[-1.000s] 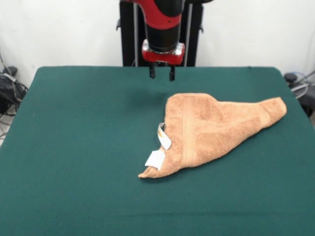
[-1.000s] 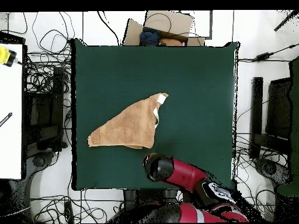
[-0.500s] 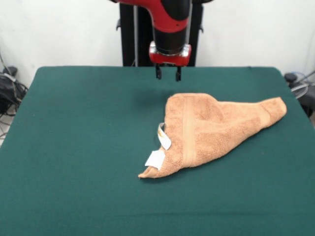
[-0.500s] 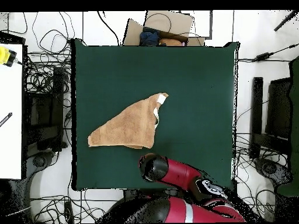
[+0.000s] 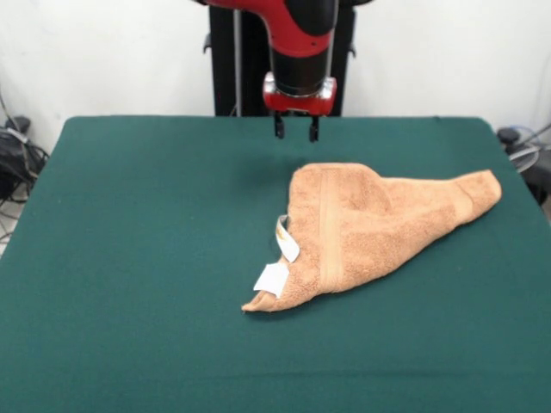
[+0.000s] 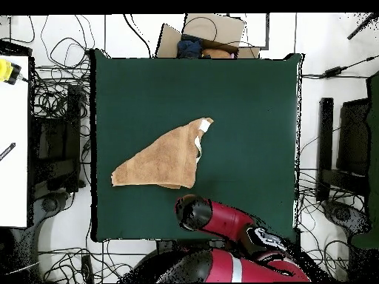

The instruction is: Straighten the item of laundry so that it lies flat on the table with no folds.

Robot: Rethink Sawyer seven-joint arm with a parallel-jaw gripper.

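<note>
The orange-tan towel (image 5: 379, 225) lies folded over into a rough triangle on the dark green table (image 5: 129, 258), right of centre in the front view. Its woven band runs down the left part and two white tags (image 5: 277, 262) stick out at its left edge. In the overhead view the towel (image 6: 164, 160) lies left of centre. My gripper (image 5: 295, 130) hangs open and empty above the table's far side, just beyond the towel's far edge and not touching it. In the overhead view the arm's end (image 6: 194, 212) covers the gripper.
The robot's black pedestal (image 5: 228, 60) stands behind the table's far edge. Cables and equipment (image 6: 55, 111) lie on the floor around the table. A cardboard box (image 6: 203, 33) sits beyond the edge opposite the robot. A white bench (image 6: 13, 140) stands to one side.
My gripper has shifted a little to the right along the table's far side and now hovers closer to the towel's far edge. The towel has not moved.
</note>
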